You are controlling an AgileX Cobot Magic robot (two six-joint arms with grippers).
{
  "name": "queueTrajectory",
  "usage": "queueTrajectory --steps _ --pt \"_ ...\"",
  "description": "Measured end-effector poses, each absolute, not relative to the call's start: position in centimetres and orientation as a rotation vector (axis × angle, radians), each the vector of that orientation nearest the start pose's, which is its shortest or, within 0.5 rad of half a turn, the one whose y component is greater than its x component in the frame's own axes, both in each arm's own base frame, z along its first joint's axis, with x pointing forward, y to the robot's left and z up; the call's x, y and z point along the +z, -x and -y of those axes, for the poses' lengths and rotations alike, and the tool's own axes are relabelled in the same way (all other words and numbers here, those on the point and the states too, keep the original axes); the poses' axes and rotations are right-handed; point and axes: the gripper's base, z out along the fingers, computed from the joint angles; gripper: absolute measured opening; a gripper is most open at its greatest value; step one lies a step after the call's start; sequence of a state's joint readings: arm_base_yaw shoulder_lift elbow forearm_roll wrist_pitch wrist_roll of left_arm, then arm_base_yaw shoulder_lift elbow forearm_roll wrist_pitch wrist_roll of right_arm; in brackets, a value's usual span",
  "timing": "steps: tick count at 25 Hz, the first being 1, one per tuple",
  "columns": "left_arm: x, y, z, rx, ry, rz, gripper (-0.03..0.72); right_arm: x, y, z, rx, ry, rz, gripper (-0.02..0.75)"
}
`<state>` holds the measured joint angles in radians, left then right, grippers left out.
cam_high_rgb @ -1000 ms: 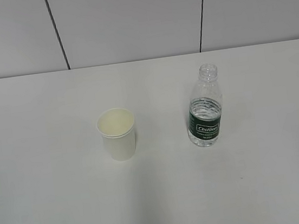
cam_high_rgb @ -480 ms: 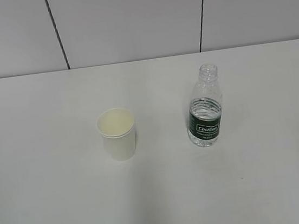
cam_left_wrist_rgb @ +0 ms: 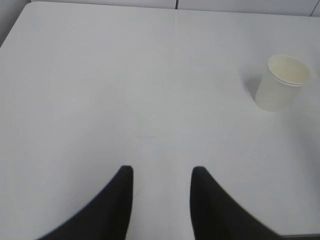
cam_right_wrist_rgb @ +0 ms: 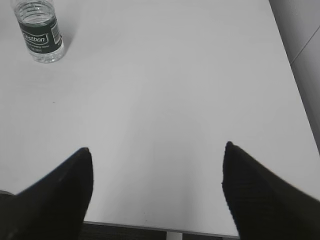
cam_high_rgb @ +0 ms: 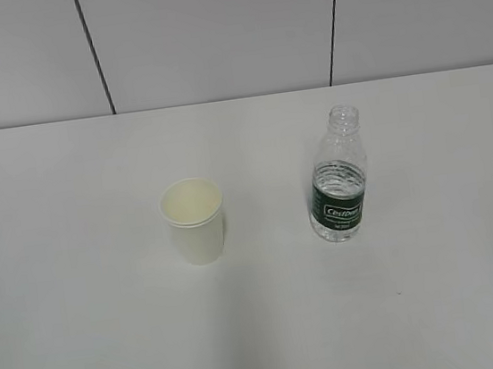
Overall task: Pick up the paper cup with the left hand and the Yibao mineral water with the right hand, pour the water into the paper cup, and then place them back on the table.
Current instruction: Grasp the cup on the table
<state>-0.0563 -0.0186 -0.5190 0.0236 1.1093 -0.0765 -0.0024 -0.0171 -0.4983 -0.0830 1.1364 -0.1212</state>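
Observation:
The off-white paper cup (cam_high_rgb: 194, 220) stands upright on the white table (cam_high_rgb: 81, 304), left of centre; it also shows in the left wrist view (cam_left_wrist_rgb: 281, 82) at the upper right. The Yibao mineral water bottle (cam_high_rgb: 338, 177), capless with a green label, stands upright to the cup's right, with water in its lower part; it shows in the right wrist view (cam_right_wrist_rgb: 39, 31) at the top left. My left gripper (cam_left_wrist_rgb: 161, 172) is open and empty, far from the cup. My right gripper (cam_right_wrist_rgb: 157, 150) is wide open and empty, far from the bottle. Neither arm shows in the exterior view.
A grey panelled wall (cam_high_rgb: 210, 36) runs behind the table. The table's near edge (cam_right_wrist_rgb: 165, 231) lies just below the right gripper, and its right edge (cam_right_wrist_rgb: 295, 95) is close by.

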Motion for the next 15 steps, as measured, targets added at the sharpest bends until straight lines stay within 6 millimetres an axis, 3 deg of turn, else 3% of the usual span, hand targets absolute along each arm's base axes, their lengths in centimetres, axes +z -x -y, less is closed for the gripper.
queueTrajectory --steps 15 --pt "27.84 1.20 -0.25 -0.055 0.023 -2.055 0.288 27.09 1.08 0.70 -0.177 0.116 -2.103 0.592"
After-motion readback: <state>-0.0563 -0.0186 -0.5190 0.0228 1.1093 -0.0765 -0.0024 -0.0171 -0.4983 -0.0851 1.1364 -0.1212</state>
